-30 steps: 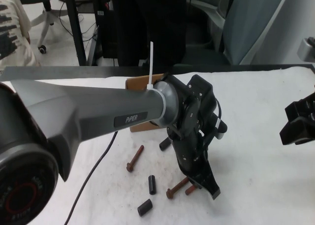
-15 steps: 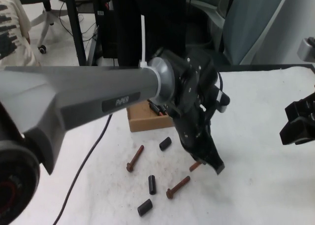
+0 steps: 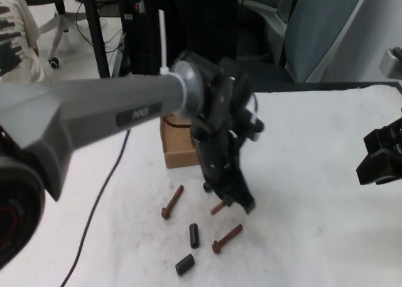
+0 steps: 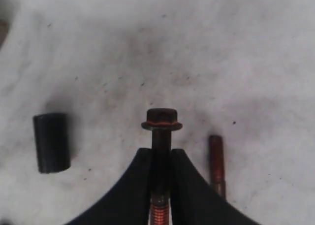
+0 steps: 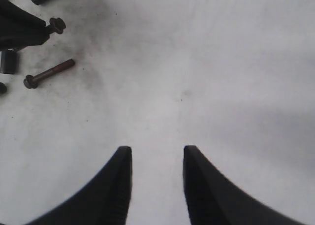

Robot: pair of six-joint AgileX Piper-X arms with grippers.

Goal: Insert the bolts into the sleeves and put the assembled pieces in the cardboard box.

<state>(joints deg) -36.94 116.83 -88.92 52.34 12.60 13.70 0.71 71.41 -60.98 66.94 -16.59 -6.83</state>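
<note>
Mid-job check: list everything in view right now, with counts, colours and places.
Bolts: three, rusty brown; two lying on the cloth, one in the left gripper.
Sleeves: three, black; loose on the cloth among the bolts, one partly behind the left gripper.
Box: one, brown cardboard; beyond the bolts, partly hidden by the left arm.
Cloth: one, white; covers the bench.
Cable: one, black; across the cloth under the left arm.
Left gripper: fingers shut on a bolt's shaft.
Right gripper: fingers open over bare cloth, apart from the parts.

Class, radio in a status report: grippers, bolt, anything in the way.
Left gripper shut on bolt. Right gripper open, empty. Sleeve and spare bolt lie alongside, apart.
</note>
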